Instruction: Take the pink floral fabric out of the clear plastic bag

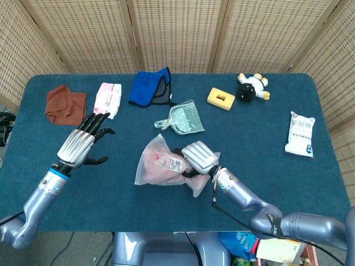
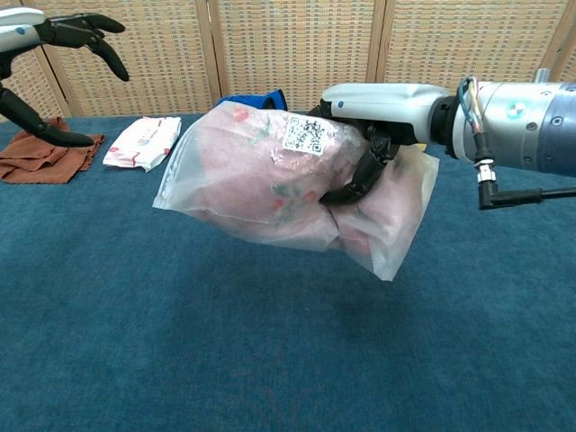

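The clear plastic bag [image 1: 161,166] [image 2: 243,184] holds the pink floral fabric [image 2: 270,180] and carries a QR sticker. My right hand [image 1: 197,158] [image 2: 378,121] grips the bag around its middle and holds it lifted above the blue table. The bag's sealed end points left, its loose end hangs right. My left hand [image 1: 83,145] [image 2: 54,54] is open, fingers spread, raised to the left of the bag and apart from it.
Along the far side lie a brown cloth [image 1: 65,103], a wipes pack [image 1: 107,100], a blue pouch [image 1: 151,87], a green dustpan [image 1: 183,118], a yellow sponge [image 1: 221,98] and a plush toy [image 1: 252,87]. A white packet [image 1: 300,133] lies right.
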Available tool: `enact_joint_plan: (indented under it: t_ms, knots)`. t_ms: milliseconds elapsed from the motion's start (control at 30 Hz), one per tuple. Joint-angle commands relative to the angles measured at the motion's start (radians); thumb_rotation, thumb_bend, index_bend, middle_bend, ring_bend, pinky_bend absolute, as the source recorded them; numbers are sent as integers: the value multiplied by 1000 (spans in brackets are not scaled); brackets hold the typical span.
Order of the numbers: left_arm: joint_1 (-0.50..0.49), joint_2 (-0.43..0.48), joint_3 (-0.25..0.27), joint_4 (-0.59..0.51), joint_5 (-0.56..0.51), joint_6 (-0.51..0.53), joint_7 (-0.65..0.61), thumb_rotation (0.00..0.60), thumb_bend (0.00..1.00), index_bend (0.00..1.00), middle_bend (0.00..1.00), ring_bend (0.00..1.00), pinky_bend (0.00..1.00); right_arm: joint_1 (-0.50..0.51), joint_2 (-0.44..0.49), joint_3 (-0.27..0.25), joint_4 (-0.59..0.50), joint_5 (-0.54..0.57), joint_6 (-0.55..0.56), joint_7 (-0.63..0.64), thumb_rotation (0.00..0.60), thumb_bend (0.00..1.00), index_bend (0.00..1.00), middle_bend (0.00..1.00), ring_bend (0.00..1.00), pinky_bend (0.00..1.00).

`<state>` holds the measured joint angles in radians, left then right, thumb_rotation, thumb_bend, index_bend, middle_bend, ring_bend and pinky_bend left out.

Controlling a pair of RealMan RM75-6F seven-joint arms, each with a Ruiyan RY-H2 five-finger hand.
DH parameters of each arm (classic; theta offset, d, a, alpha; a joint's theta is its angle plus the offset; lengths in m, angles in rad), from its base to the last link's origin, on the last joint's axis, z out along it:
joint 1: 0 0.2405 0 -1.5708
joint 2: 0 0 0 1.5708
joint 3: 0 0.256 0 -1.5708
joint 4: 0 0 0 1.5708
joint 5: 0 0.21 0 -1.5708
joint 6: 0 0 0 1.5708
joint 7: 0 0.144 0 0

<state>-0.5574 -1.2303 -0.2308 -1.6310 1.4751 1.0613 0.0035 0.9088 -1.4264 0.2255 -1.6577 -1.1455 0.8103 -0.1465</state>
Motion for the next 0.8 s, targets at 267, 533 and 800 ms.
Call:
enact_joint_plan:
  t_ms: [267, 533, 800]
  knots:
    - [-102, -12, -42, -82, -184, -131, 49, 600, 209, 360, 0, 0, 0, 51, -75, 48, 54, 119, 0, -29, 600, 1000, 491, 564, 616, 709]
    - [-133, -10, -39, -106, -250, -143, 93, 600, 208, 368, 0, 0, 0, 64, -80, 60, 51, 141, -1, -19, 600, 1000, 496, 566, 618, 709]
    - [-158, -26, -32, -114, -320, -159, 107, 600, 209, 369, 0, 0, 0, 65, -73, 58, 44, 133, 6, -10, 600, 1000, 497, 569, 620, 709]
